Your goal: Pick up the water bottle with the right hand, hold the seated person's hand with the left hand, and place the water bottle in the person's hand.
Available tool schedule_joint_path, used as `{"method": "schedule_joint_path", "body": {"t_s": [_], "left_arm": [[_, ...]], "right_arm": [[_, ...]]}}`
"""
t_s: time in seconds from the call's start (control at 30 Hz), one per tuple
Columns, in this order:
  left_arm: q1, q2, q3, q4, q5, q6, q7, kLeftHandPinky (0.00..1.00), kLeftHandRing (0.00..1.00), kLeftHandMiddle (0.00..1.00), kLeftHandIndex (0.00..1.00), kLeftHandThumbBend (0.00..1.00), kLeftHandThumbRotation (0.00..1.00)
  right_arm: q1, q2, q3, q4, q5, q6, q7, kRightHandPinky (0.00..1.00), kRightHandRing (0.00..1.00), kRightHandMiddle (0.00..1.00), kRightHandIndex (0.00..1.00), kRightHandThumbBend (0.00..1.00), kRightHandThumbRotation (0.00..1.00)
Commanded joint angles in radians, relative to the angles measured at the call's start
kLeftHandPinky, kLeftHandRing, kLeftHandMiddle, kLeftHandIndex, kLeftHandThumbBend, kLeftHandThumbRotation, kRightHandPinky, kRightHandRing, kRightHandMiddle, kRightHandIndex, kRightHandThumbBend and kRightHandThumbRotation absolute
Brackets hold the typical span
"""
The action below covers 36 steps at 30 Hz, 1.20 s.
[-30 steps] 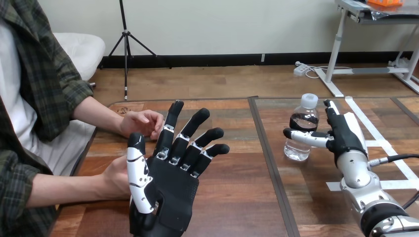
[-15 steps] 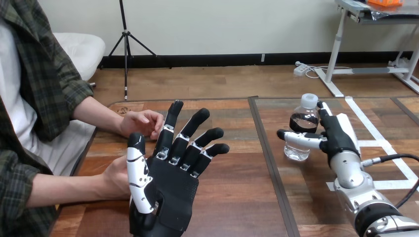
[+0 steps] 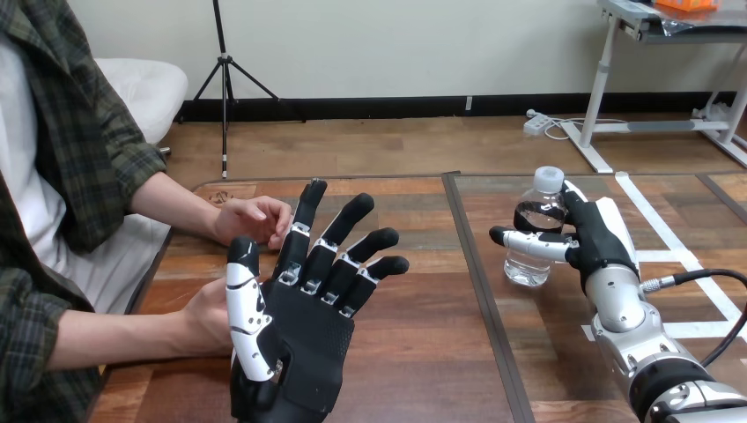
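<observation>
None of the steps looks done: the water bottle (image 3: 531, 267) stands on the worktop (image 3: 423, 291) at right, the open right hand (image 3: 597, 238) bracketing it; the left hand (image 3: 304, 326), spread open, is beside the person's nearer hand (image 3: 204, 317).

table (image 3: 414, 352): brown wood planks, smooth, with a faint sheen. water bottle (image 3: 535, 238): clear plastic, glossy, with a matt white plastic cap. left hand (image 3: 304, 330): matt black palm with a fine, rubber-like texture; the white shells look like hard, glossy plastic. right hand (image 3: 599, 238): same black and white finish. right forearm (image 3: 630, 330): smooth silver metal with a satin sheen. tape strips (image 3: 656, 225): white, matt, flat on the table.
</observation>
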Motion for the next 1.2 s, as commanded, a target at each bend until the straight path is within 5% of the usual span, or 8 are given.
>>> {"method": "schedule_joint_path", "body": {"t_s": [0.0,0.73,1.17], "left_arm": [[0.076,-0.119,-0.004,-0.034,0.003,-0.021,-0.005,0.62,0.7,0.81,0.99,0.55,1.0],[0.092,-0.12,-0.01,-0.045,0.011,-0.034,0.004,0.63,0.7,0.81,0.98,0.54,1.0],[0.099,-0.116,-0.012,-0.051,0.011,-0.038,0.011,0.62,0.7,0.81,0.99,0.54,1.0]], "right_arm": [[-0.107,0.009,0.006,-0.013,-0.005,-0.018,-0.019,0.87,0.93,0.95,0.94,0.77,0.22],[-0.113,0.022,0.016,-0.009,-0.023,-0.015,-0.067,0.83,0.88,0.9,0.89,0.74,0.18],[-0.105,0.033,-0.016,-0.009,0.012,-0.026,-0.082,0.65,0.69,0.72,0.73,0.69,0.03]]}}
